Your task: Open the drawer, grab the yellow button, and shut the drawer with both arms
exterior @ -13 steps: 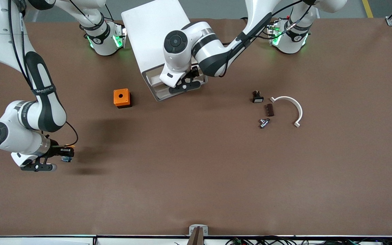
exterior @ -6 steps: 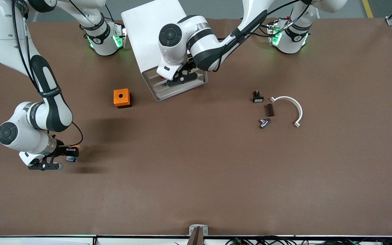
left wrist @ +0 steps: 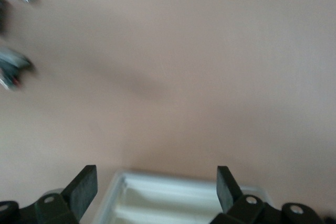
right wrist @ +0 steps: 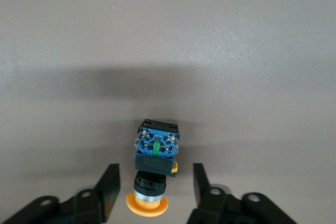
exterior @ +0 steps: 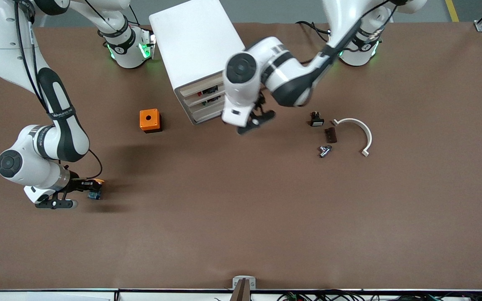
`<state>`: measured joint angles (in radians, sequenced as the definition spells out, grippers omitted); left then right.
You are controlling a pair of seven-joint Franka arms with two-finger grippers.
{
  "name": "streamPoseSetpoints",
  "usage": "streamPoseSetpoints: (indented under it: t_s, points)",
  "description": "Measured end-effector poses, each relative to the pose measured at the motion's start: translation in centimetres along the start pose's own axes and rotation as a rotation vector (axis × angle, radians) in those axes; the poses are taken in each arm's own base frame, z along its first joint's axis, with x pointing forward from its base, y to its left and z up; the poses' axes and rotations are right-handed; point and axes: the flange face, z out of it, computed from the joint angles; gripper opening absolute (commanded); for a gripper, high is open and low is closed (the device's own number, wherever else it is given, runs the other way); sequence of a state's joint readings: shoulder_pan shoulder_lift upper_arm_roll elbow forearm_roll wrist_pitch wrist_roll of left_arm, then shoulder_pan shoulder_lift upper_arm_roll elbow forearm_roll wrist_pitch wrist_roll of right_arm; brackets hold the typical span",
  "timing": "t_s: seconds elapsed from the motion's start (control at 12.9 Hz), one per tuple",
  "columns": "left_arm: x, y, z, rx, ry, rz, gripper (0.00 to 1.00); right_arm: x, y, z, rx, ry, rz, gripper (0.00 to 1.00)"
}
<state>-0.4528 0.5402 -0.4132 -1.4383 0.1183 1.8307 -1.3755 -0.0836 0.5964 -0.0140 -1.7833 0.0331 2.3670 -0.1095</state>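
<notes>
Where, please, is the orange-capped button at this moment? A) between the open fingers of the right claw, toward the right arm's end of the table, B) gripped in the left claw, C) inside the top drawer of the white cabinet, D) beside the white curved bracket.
A: the right wrist view shows the button between the right claw's spread fingers, which do not touch it, while the left claw is open with nothing in it, in front of the cabinet.

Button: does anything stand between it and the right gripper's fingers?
Nothing visible does. The button sits between the open fingers of the right gripper, bare gaps on both sides. The left gripper hangs open in front of the cabinet.
</notes>
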Motion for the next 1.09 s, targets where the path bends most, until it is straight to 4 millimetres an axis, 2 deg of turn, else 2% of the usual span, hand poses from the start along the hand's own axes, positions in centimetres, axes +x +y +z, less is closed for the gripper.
streamPoseSetpoints:
  t_s: [0.08,0.16,0.39,0.62,0.7,0.86,1.09]
  points:
    - [4.0,-1.7,-1.8,-0.004,0.044,-0.018,1.00,0.1,-0.1,-0.1,0.000,0.004,-0.001,0.95]
    - [7.1,-3.3,-3.7,-0.015,0.075,-0.015,1.00,0.2,-0.1,-0.3,0.001,0.006,-0.001,1.00]
    - [14.5,-8.2,-9.6,-0.071,0.138,0.068,1.00,0.3,0.0,-0.5,0.004,-0.015,0.001,1.00]
    - [20.5,-14.3,-14.4,-0.085,0.185,0.100,1.00,0.6,-0.4,-1.4,0.010,-0.047,-0.004,1.00]
    - [22.0,-16.3,-15.6,-0.078,0.194,0.121,1.00,0.9,-0.5,-2.4,0.013,-0.060,-0.007,1.00]
    - [24.1,-20.0,-17.4,-0.051,0.201,0.184,1.00,1.5,-0.6,-6.2,0.017,-0.070,-0.010,1.00]
    - [25.9,-24.2,-19.4,-0.029,0.202,0.269,1.00,1.1,-1.4,-14.5,0.019,-0.030,0.016,1.00]
